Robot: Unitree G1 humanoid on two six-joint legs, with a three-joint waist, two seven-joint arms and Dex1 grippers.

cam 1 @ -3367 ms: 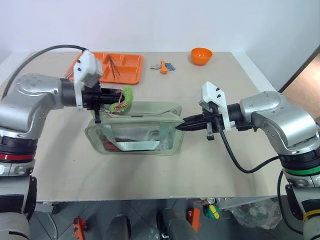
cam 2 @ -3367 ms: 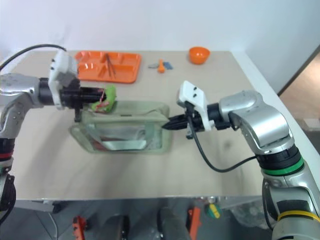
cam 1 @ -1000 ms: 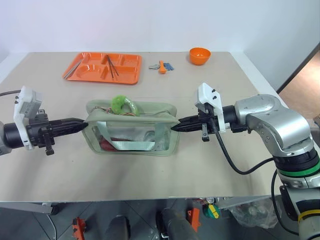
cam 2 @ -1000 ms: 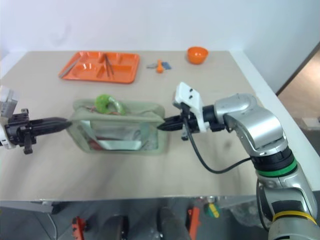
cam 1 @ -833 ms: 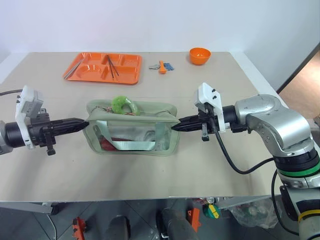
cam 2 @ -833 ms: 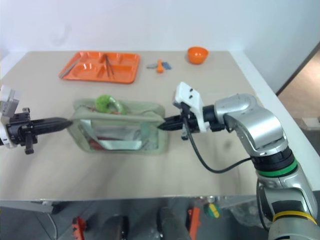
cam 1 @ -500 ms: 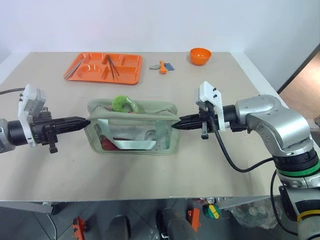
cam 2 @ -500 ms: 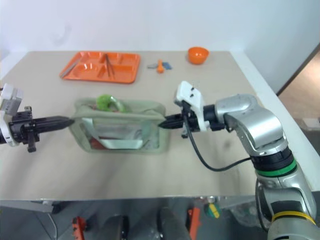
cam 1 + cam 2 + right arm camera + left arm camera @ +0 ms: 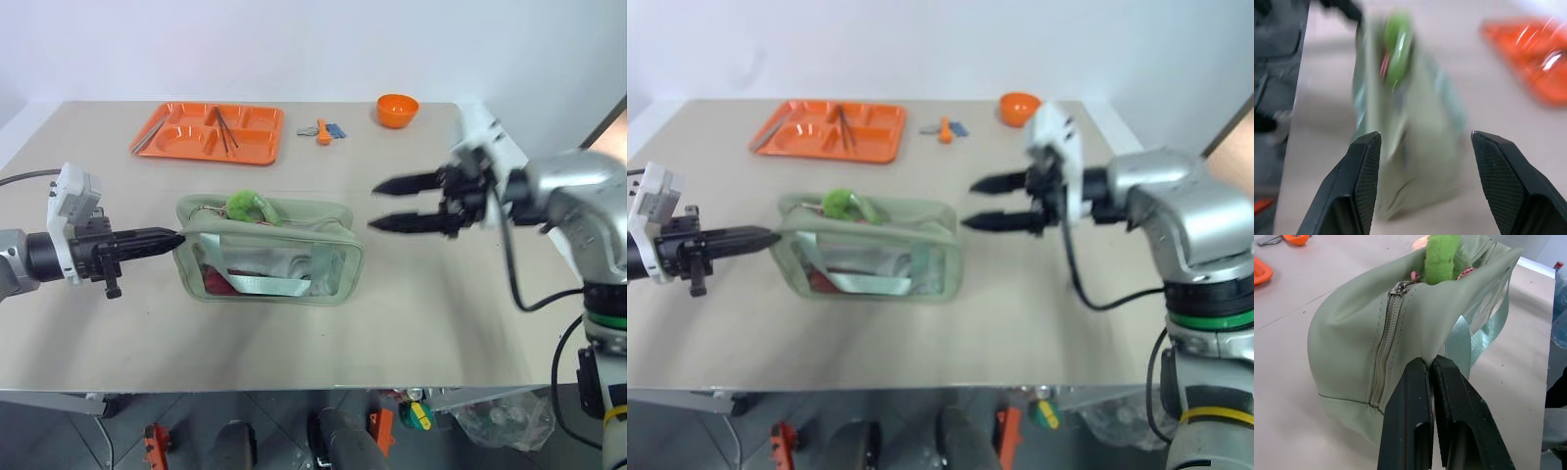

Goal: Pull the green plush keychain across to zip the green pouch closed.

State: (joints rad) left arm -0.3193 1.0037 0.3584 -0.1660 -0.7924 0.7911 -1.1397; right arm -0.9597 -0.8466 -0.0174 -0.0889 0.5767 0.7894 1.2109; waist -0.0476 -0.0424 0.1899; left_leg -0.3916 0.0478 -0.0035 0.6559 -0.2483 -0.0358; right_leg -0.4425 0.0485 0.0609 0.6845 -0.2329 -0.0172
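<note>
The left gripper [image 9: 174, 237] is clenched on the fabric at the near end of the green pouch [image 9: 269, 262], its two black fingers pressed together right beside the zipper seam. Just past those fingertips, on top of the pouch, the green plush keychain [image 9: 251, 205] lies curled near the end the left gripper pinches. The right gripper [image 9: 377, 205] hangs off the pouch's opposite end, apart from it and above the table [image 9: 411, 313], with its fingers spread wide and nothing between them. Well beyond both grippers, toward the far edge, sit an orange tray [image 9: 209, 132] and an orange bowl [image 9: 397, 109].
</note>
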